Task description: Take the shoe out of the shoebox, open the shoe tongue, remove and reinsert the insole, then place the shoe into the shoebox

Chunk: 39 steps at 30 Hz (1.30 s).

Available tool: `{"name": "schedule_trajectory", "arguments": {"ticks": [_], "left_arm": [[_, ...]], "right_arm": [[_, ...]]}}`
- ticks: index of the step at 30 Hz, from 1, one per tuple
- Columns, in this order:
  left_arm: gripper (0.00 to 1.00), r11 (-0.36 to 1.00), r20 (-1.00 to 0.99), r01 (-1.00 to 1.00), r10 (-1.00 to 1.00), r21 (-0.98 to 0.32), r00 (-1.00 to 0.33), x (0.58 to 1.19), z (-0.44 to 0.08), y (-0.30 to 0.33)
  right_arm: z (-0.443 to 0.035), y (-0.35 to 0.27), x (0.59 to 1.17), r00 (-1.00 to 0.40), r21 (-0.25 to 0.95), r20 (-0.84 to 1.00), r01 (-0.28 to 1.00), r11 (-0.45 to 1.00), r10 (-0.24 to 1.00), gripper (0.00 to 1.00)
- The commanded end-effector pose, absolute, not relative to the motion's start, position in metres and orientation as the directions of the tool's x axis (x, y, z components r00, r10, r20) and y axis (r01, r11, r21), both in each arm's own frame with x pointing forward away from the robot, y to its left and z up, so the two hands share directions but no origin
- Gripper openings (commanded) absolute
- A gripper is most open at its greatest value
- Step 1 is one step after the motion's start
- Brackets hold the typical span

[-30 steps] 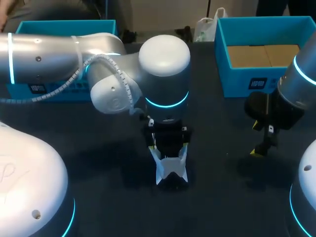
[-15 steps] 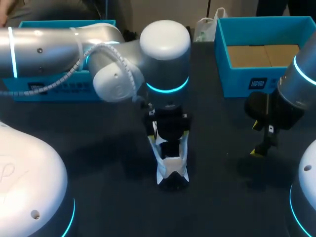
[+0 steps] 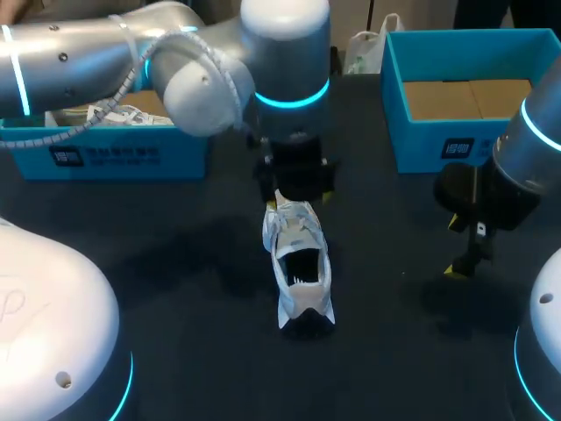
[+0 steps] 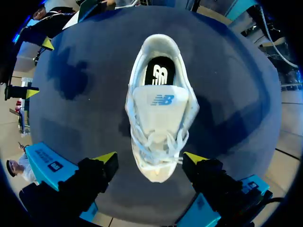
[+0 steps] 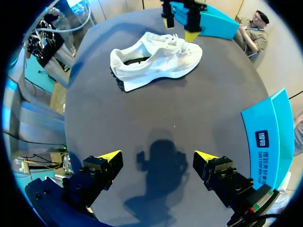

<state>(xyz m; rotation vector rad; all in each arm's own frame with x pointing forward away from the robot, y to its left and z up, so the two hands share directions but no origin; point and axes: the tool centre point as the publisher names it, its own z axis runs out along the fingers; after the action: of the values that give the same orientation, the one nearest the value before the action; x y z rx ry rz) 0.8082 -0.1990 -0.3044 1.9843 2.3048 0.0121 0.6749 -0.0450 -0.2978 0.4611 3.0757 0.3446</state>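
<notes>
A white sneaker [image 3: 298, 267] lies on the dark table, toe toward the back and heel toward me. In the left wrist view the sneaker [image 4: 160, 113] shows its tongue lying under the laces and a black insole [image 4: 159, 74] in the heel. My left gripper [image 3: 298, 200] hangs open just above the toe end, its fingertips [image 4: 108, 158] well apart on either side of the toe [image 4: 154, 171] and not touching it. My right gripper [image 3: 465, 250] stands open and holds nothing, off to the shoe's right. From the right wrist view the right gripper [image 5: 157, 157] is over bare table with the sneaker [image 5: 156, 59] ahead of it.
A blue box [image 3: 394, 96] with a brown cardboard floor stands at the back right. Another blue box [image 3: 114, 156] holding crumpled paper stands at the back left, partly behind my left arm. My arms' white bases fill the near corners.
My left gripper has lifted out of the sneaker and drawn back toward its toe, uncovering the shoe. The sneaker and my right arm have stayed put.
</notes>
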Motion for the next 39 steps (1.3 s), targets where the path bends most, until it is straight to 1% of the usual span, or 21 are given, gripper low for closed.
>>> {"name": "schedule_trajectory", "arguments": {"ticks": [1, 2, 3, 6, 7, 9, 12, 20, 21, 32, 34, 39], "left_arm": [[0.45, 0.149, -0.066, 0.985, 0.987, 0.084, -0.144, 0.804, -0.284, -0.189], [0.35, 0.141, -0.063, 0.987, 0.989, 0.073, -0.137, 0.803, -0.278, -0.188], [0.33, 0.142, -0.063, 0.987, 0.989, 0.073, -0.138, 0.803, -0.274, -0.187], [0.38, 0.141, -0.060, 0.989, 0.989, 0.045, -0.138, 0.803, -0.264, -0.185], [0.39, 0.143, -0.058, 0.989, 0.988, 0.044, -0.140, 0.803, -0.262, -0.184], [0.39, 0.139, -0.061, 0.990, 0.989, 0.015, -0.138, 0.802, -0.259, -0.183], [0.35, 0.134, -0.067, 0.991, 0.989, -0.007, -0.134, 0.799, -0.254, -0.181], [0.34, 0.108, -0.058, 0.994, 0.992, -0.009, -0.108, 0.784, -0.254, -0.182], [0.34, 0.094, -0.061, 0.995, 0.993, -0.032, -0.096, 0.778, -0.256, -0.185], [0.33, 0.058, -0.065, 0.997, 0.996, -0.052, -0.062, 0.741, -0.275, -0.184], [0.33, 0.048, -0.067, 0.996, 0.996, -0.071, -0.053, 0.738, -0.282, -0.185], [0.27, 0.037, -0.065, 0.993, 0.997, -0.111, -0.044, 0.722, -0.311, -0.192]], "right_arm": [[-0.298, -0.045, 0.674, -0.956, 0.217, 0.018, 0.288, 0.933, 0.291, 1.00], [-0.298, -0.045, 0.674, -0.956, 0.217, 0.018, 0.288, 0.933, 0.291, 1.00], [-0.298, -0.045, 0.674, -0.956, 0.217, 0.018, 0.288, 0.933, 0.291, 1.00], [-0.298, -0.045, 0.674, -0.956, 0.217, 0.018, 0.288, 0.933, 0.291, 1.00], [-0.298, -0.045, 0.674, -0.956, 0.217, 0.018, 0.288, 0.933, 0.291, 1.00], [-0.298, -0.045, 0.674, -0.956, 0.217, 0.018, 0.288, 0.933, 0.291, 1.00], [-0.298, -0.045, 0.674, -0.956, 0.217, 0.018, 0.288, 0.933, 0.291, 1.00], [-0.298, -0.045, 0.674, -0.956, 0.217, 0.018, 0.288, 0.933, 0.291, 1.00], [-0.298, -0.045, 0.674, -0.956, 0.217, 0.018, 0.288, 0.933, 0.291, 1.00], [-0.298, -0.045, 0.674, -0.956, 0.217, 0.018, 0.288, 0.933, 0.291, 1.00], [-0.298, -0.045, 0.674, -0.956, 0.217, 0.018, 0.288, 0.933, 0.291, 1.00], [-0.298, -0.045, 0.674, -0.956, 0.217, 0.018, 0.288, 0.933, 0.291, 1.00]]}}
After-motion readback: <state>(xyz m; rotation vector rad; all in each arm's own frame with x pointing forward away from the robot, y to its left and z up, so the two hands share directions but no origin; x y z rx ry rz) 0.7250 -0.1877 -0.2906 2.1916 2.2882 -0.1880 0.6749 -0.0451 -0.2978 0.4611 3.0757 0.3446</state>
